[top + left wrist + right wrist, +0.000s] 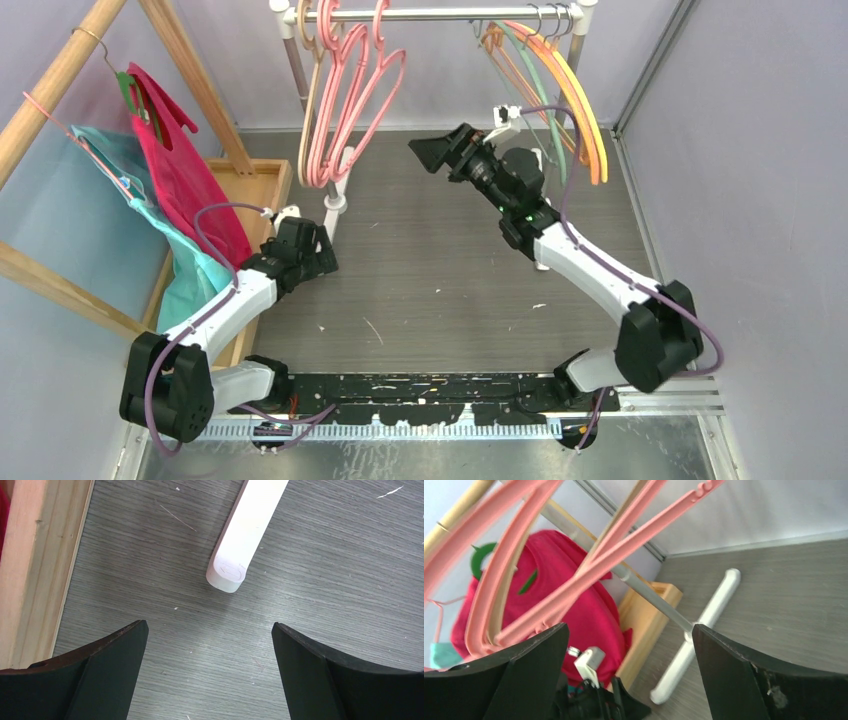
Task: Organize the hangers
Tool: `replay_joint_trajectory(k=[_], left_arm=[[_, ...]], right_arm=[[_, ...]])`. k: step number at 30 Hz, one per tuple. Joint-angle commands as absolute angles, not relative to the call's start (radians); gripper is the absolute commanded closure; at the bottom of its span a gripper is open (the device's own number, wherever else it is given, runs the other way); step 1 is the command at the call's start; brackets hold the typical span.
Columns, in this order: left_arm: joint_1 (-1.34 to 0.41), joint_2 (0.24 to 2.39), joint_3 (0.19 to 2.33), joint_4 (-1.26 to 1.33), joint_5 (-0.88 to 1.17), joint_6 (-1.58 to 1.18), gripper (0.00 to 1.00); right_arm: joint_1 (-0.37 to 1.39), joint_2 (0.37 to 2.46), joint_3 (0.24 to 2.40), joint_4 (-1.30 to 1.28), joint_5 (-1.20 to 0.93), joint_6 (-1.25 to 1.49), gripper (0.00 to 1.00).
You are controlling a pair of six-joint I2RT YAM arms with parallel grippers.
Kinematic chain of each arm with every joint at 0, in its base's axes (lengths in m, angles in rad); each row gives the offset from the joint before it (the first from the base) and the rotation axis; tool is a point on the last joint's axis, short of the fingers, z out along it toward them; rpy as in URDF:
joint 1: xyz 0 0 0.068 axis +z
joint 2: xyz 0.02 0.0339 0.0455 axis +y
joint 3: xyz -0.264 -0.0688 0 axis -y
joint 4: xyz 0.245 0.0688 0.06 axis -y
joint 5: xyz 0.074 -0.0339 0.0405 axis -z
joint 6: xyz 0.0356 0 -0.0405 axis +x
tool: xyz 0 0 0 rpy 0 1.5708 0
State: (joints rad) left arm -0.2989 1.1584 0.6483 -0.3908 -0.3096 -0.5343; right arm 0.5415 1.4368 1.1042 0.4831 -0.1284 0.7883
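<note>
Two groups of hangers hang on the rail [440,14], pink hangers [320,150] and thin hangers [585,120]; only the top view shows both. Right gripper [630,640]: jaws released, empty, pink hangers just beyond them. Left gripper [210,645]: jaws released, empty, only the rack foot [245,535] ahead.
</note>
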Motion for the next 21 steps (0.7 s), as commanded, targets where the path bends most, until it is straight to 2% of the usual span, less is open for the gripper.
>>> replay_joint_trajectory(k=[1, 6, 11, 21], left_arm=[[-0.293, 1.164, 0.647, -0.346, -0.311, -0.533, 0.02], [-0.295, 1.188, 0.648, -0.332, -0.291, -0.527, 0.02], [-0.304, 1.197, 0.642, -0.318, -0.288, -0.516, 0.02], [-0.322, 1.207, 0.639, -0.303, -0.281, -0.51, 0.02]], right_arm=[[0.555, 1.306, 0.989, 0.357, -0.062, 0.6, 0.0], [0.59, 1.261, 0.819, 0.239, -0.016, 0.425, 0.0], [0.637, 1.242, 0.663, 0.237, 0.083, 0.306, 0.0], [0.644, 1.258, 0.621, 0.227, 0.155, 0.252, 0.0]])
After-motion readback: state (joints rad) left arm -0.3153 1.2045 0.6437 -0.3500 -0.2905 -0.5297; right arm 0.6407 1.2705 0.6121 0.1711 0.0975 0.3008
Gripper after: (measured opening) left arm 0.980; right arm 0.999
